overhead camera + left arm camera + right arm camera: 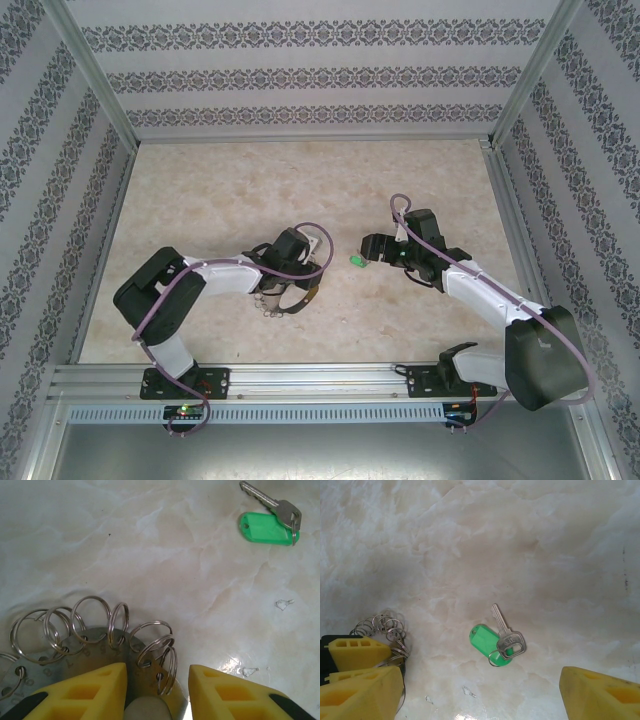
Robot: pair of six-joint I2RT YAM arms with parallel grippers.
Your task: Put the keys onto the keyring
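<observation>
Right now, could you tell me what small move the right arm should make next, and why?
Probably lower the right gripper straight down onto the key and close on it. Its jaws stand wide open. The key with its green tag lies loose on the table between them, and the keyring sits at the left gripper.

One key [510,642] (green-tagged), one keyring [100,642]; one left tool [157,690], one right tool [480,692]
</observation>
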